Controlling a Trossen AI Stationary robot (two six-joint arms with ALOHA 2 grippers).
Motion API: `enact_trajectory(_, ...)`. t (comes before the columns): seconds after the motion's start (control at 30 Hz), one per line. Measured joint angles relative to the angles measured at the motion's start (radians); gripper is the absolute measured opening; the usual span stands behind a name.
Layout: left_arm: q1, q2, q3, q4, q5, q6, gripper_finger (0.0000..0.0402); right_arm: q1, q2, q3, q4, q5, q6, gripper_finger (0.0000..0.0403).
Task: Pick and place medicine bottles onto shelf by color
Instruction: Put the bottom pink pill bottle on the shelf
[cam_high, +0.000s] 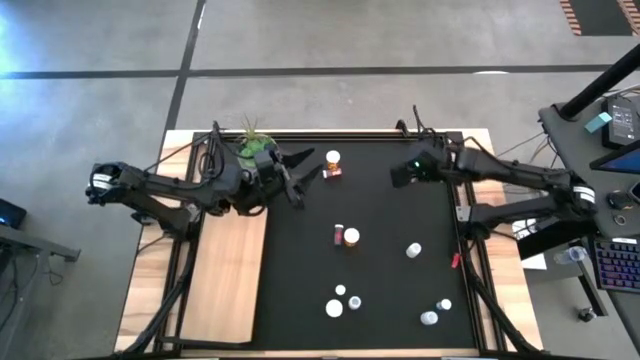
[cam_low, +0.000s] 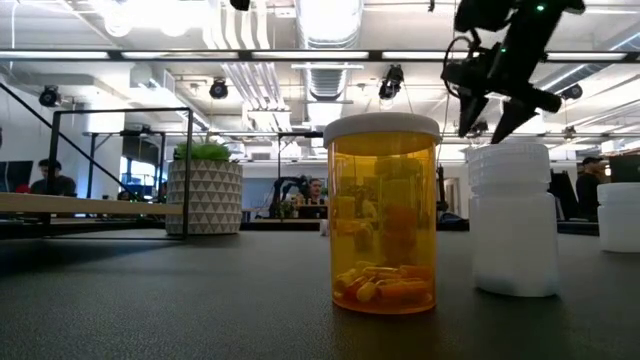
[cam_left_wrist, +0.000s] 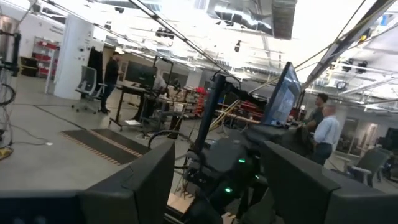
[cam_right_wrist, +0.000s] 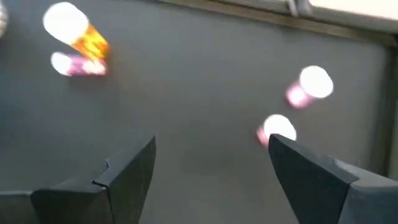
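Small medicine bottles with white caps are scattered over the black mat (cam_high: 390, 215). An orange one (cam_high: 333, 159) stands at the far middle with a pink one (cam_high: 333, 174) beside it. A pink-and-orange pair (cam_high: 346, 236) is at the centre, and several white ones (cam_high: 340, 300) sit nearer. The shelf (cam_high: 228, 270), a pale wood board, lies along the mat's left side. My left gripper (cam_high: 305, 177) hovers open beside the plant, left of the orange bottle. My right gripper (cam_high: 402, 175) hangs open above the mat's far right, fingers (cam_right_wrist: 124, 177) slanting down over bare mat.
A potted green plant (cam_high: 255, 143) stands at the far left, right behind my left gripper. More white bottles (cam_high: 436, 311) sit near the front right. A black frame (cam_high: 462, 230) edges the mat. People and desks fill the room beyond.
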Motion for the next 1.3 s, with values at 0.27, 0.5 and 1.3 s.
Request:
enact_trajectory(0.27,0.021,0.0,0.001,0.001,0.002,-0.001,0.0224,-0.101,0.186,0.137,-0.22,-0.073,-0.02,0.0302)
enact_trajectory(0.5,0.02,0.0,0.001,0.001,0.005,-0.001,0.0224,-0.108,0.267,0.09,-0.206,-0.077,-0.1,0.0301)
enact_trajectory(1.3,0.02,0.0,0.0,0.002,0.006,0.002,0.0224,-0.251,0.282,-0.163,0.158,-0.057,-0.071,0.0265)
